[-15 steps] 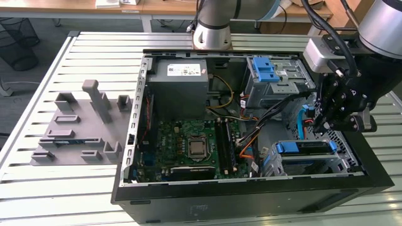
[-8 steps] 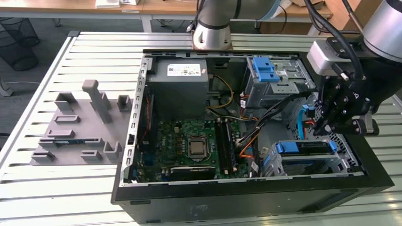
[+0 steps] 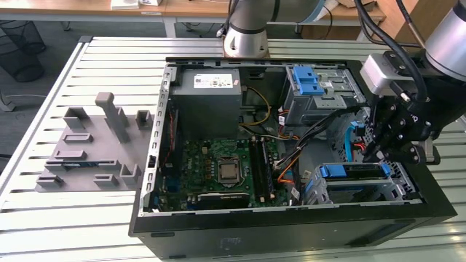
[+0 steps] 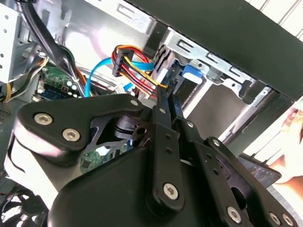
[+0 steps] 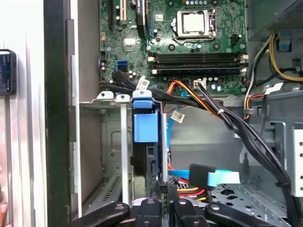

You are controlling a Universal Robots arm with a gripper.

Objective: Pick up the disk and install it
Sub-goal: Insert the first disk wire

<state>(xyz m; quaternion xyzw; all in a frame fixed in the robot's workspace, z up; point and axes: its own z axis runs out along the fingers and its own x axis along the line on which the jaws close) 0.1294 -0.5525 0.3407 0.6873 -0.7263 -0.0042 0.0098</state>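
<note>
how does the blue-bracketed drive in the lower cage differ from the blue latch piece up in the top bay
In the exterior view, the disk sits in the lower cage near the case's front edge, close under the gripper; the blue latch piece sits farther back, on the upper bay beside the power supply. The disk shows a dark body framed in blue; the latch piece is bare ridged blue plastic. Both are bright blue and inside the case.

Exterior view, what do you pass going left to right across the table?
Grey fixture block → motherboard inside the open computer case → disk in its blue bracket, seated in the drive cage → end effector at the case's right side.
</note>
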